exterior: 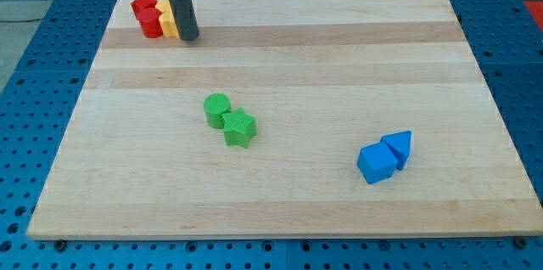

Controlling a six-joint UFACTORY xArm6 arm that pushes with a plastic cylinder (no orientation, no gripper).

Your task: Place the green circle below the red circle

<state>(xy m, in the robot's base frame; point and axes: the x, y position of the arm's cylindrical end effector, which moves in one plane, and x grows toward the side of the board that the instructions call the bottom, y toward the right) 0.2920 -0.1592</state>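
Observation:
The green circle (217, 109) lies a little left of the board's middle, touching a green star (240, 127) at its lower right. The red circle (151, 23) sits at the board's top left corner, in a tight cluster with another red block (143, 4) above it and yellow blocks (167, 22) to its right. My tip (188, 37) rests on the board just right of the yellow blocks, far above and slightly left of the green circle.
A blue cube (377, 164) and a blue triangle-like block (398, 146) touch each other at the lower right. The wooden board (339, 58) lies on a blue perforated table (25, 92).

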